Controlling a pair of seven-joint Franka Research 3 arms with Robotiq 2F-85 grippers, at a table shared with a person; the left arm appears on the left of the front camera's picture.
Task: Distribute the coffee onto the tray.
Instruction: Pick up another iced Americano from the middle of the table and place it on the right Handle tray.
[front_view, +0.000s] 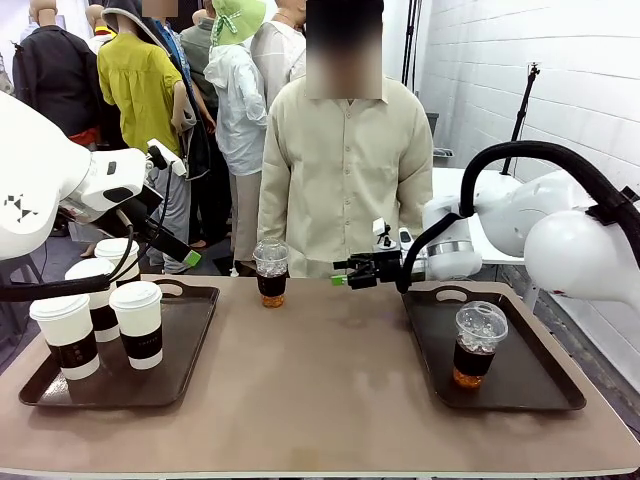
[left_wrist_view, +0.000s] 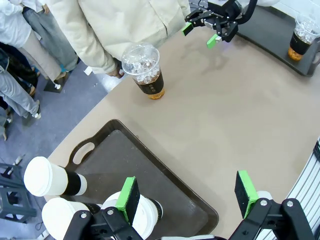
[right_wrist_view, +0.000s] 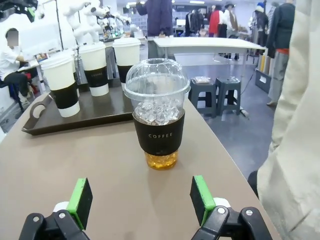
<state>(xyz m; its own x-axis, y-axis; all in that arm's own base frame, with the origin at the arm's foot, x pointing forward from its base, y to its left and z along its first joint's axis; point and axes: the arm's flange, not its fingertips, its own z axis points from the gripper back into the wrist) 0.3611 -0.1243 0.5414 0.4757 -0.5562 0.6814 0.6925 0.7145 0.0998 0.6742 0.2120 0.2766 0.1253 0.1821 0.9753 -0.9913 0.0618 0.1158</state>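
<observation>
Four white lidded coffee cups with dark bands (front_view: 138, 322) stand on the left tray (front_view: 190, 325). My left gripper (front_view: 182, 254) hangs open above that tray's far edge; in the left wrist view it (left_wrist_view: 187, 195) holds nothing, with one white cup (left_wrist_view: 142, 210) just below its left pad. A dome-lidded iced coffee (front_view: 271, 272) stands on the bare table at the far middle. My right gripper (front_view: 342, 272) is open at cup height, a short gap to the cup's right; in the right wrist view it (right_wrist_view: 141, 200) faces this cup (right_wrist_view: 157, 120) head-on. Another iced coffee (front_view: 478, 345) stands on the right tray (front_view: 535, 375).
A person in a beige shirt (front_view: 345, 170) stands at the table's far edge, right behind the middle iced cup. Bare tabletop (front_view: 320, 380) stretches between the two trays. The right tray has free room around its single cup.
</observation>
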